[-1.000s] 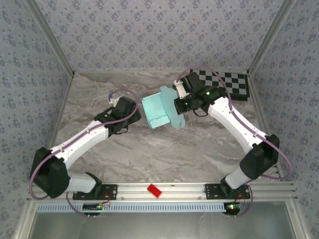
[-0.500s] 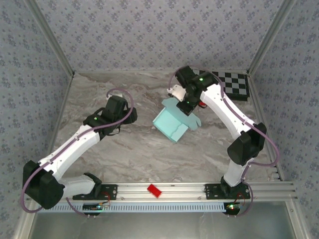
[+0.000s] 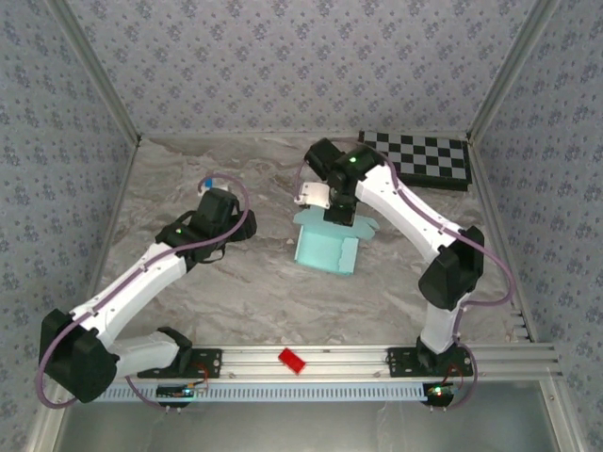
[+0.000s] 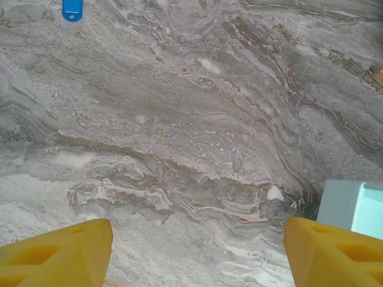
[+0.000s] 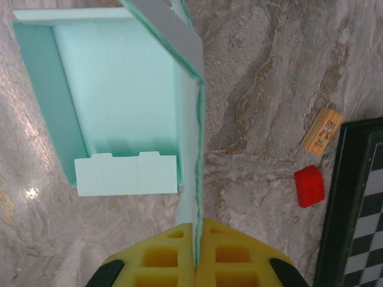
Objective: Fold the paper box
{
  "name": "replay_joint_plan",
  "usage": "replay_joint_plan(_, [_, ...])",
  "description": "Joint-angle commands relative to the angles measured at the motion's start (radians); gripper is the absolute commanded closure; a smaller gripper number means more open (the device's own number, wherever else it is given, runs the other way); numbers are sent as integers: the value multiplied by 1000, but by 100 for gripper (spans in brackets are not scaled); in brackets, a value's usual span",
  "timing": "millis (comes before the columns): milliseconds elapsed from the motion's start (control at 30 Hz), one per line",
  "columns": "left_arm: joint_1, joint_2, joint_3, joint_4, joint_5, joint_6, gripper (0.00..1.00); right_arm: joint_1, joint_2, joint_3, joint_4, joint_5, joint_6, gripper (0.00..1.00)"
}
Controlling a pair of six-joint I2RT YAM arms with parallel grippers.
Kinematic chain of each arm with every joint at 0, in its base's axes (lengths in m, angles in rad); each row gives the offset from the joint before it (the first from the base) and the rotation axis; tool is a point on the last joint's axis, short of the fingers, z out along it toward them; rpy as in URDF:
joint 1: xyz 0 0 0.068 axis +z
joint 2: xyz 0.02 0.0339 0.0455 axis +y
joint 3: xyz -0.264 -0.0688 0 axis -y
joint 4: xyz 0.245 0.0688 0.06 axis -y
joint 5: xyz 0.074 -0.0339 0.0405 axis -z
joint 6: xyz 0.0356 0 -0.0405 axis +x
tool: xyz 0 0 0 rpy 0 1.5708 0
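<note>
One paper box w/ wall in right gripper.

Paper box: thin card, matt and smooth, pale mint, with a darker green line along the cut edges. Table: grey marble-patterned top, smooth, with a faint sheen and a glare spot at lower left of the right wrist view. Right gripper and left gripper: yellow moulded plastic, matt. Small block: bare wood. Red piece: smooth plastic. Rail: pale metal.
</note>
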Motion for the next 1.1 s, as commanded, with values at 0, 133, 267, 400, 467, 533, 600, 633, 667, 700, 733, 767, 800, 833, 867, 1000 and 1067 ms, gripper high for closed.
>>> replay_joint_plan(0, [7, -39, -10, 7, -2, -21, 24, 33, 35, 66, -36, 23, -157, 95])
replay_joint_plan(133, [8, -53, -22, 15, -7, -27, 24, 66, 90, 123, -76, 36, -216, 94])
replay_joint_plan(267, [11, -54, -24, 15, -5, -30, 24, 88, 132, 159, -87, 34, -232, 92])
replay_joint_plan(400, [11, -55, -29, 15, -2, -31, 24, 98, 160, 175, -84, 40, -249, 90])
replay_joint_plan(467, [12, -55, -32, 15, -1, -31, 23, 102, 169, 178, -80, 40, -256, 87])
replay_joint_plan(533, [12, -58, -35, 18, -1, -33, 23, 103, 172, 179, -71, 40, -259, 86])
replay_joint_plan(600, [12, -57, -35, 19, -1, -32, 23, 104, 176, 183, -68, 39, -260, 82])
replay_joint_plan(633, [13, -57, -35, 20, 1, -33, 23, 103, 178, 183, -64, 39, -260, 79])
replay_joint_plan(667, [12, -57, -37, 20, 1, -31, 23, 104, 177, 183, -64, 40, -259, 74])
replay_joint_plan(700, [12, -56, -36, 22, 3, -31, 23, 104, 177, 184, -62, 42, -259, 73])
replay_joint_plan(733, [13, -57, -36, 21, 3, -30, 23, 104, 177, 186, -61, 43, -257, 72])
replay_joint_plan(767, [13, -57, -35, 22, 5, -27, 23, 104, 176, 189, -61, 43, -253, 71])
replay_joint_plan(800, [13, -57, -37, 23, 6, -24, 23, 104, 173, 191, -59, 37, -245, 67])
replay_joint_plan(833, [13, -60, -39, 27, 10, -19, 23, 102, 168, 199, -59, 24, -240, 61])
replay_joint_plan(867, [12, -61, -40, 29, 14, -11, 23, 98, 164, 205, -54, 19, -233, 57])
replay_joint_plan(1000, [15, -61, -42, 37, 29, 35, 22, 79, 128, 209, -35, -2, -195, 49])
replay_joint_plan(1067, [15, -61, -46, 44, 47, 64, 21, 67, 106, 201, -24, -15, -166, 48])
